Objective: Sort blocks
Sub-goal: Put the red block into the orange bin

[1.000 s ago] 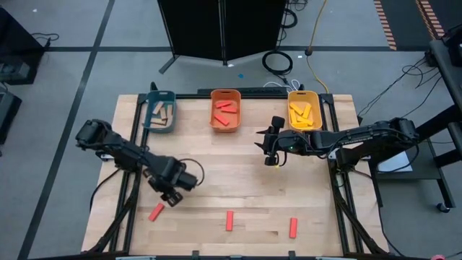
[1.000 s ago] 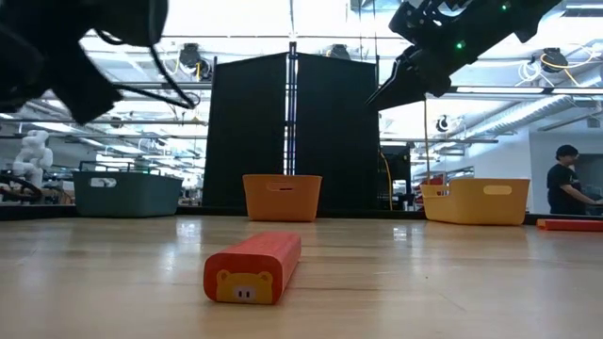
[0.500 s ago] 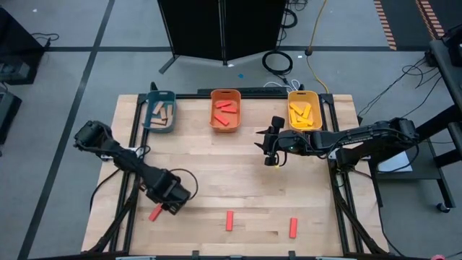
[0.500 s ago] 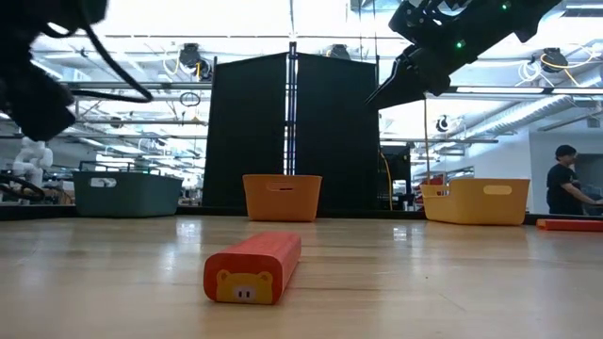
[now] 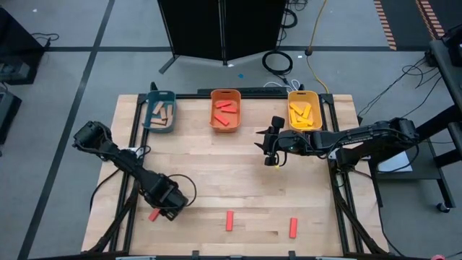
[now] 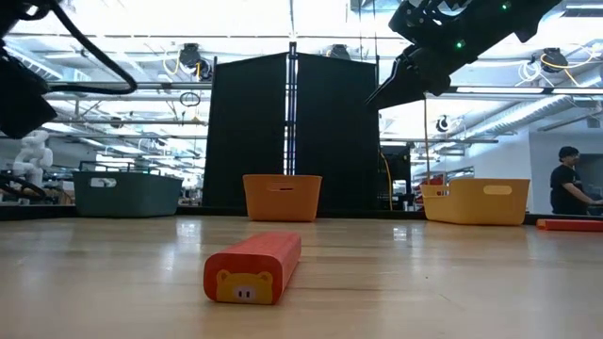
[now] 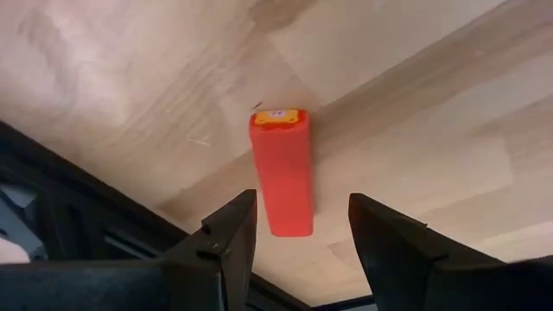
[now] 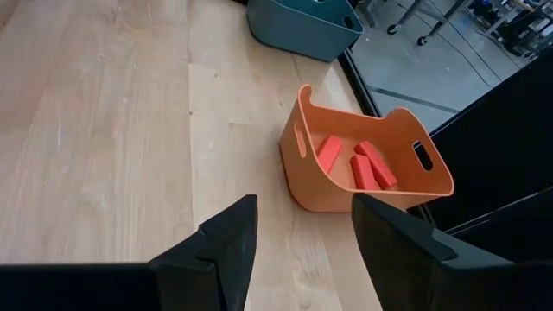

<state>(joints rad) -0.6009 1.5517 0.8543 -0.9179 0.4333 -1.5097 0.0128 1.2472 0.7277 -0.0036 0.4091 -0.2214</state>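
Note:
Three red blocks lie flat on the table near its front edge: one on the left (image 5: 154,214), one in the middle (image 5: 229,221), one on the right (image 5: 294,228). My left gripper (image 5: 163,209) hangs open just above the left block (image 7: 282,168), a finger on either side of one end, touching nothing. The low view shows a red block (image 6: 254,266) close up, with a pig face on its end. My right gripper (image 5: 268,160) waits open, well above the table, right of its middle.
Along the far edge stand a teal bin (image 5: 159,112) with tan blocks, an orange bin (image 5: 225,110) with red blocks and a yellow bin (image 5: 304,110) with yellow blocks. The table's left frame rail (image 7: 52,216) runs close to the left block. A person (image 6: 565,179) stands in the room behind.
My left gripper has swung toward the table's near left corner and come down, rolling a little, until it hangs over the left red block. Its fingers have stayed open. The blocks have not moved.

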